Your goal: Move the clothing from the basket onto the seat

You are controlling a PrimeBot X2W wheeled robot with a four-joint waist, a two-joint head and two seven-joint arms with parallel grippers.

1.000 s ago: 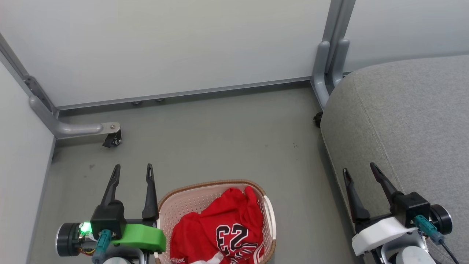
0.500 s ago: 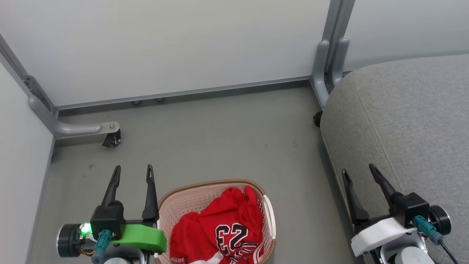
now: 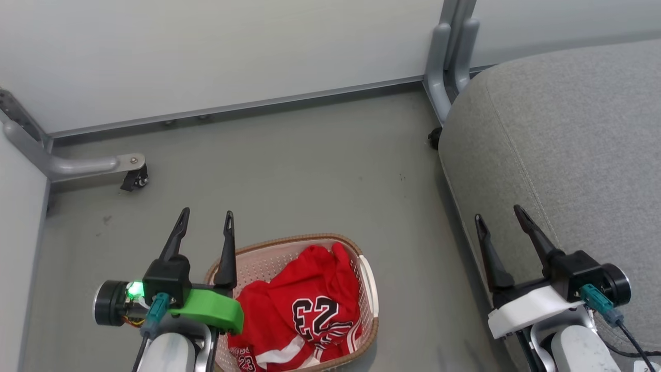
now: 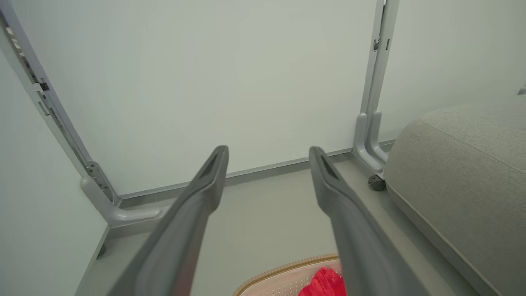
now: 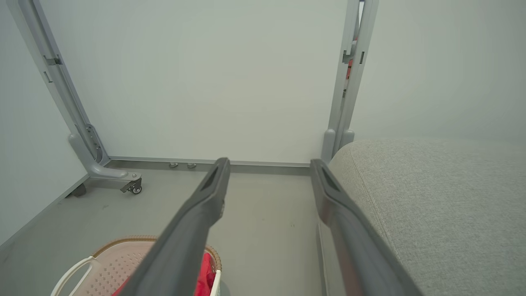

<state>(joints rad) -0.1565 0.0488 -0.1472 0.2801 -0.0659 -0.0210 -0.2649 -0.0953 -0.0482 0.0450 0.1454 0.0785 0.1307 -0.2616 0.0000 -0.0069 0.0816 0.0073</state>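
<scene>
Clothing [image 3: 304,310]: red, crumpled, heaped in the basket [image 3: 289,242], mostly toward its right and near side. Judged light, limp and a bit slick, so it will drape and trail. Pinch a raised fold at the far peak and lift high to clear the rim.

Basket stands on the floor [image 3: 310,165]. Seat [image 3: 568,144] is to its right, with a strip of floor between.

Your left claw [image 3: 207,212] hovers spread and empty at the basket's left rim. Right claw [image 3: 497,213] is spread and empty at the seat's left edge.

Since half a second ago the head camera has tipped down, showing more of the basket. The clothing lies unchanged.
</scene>
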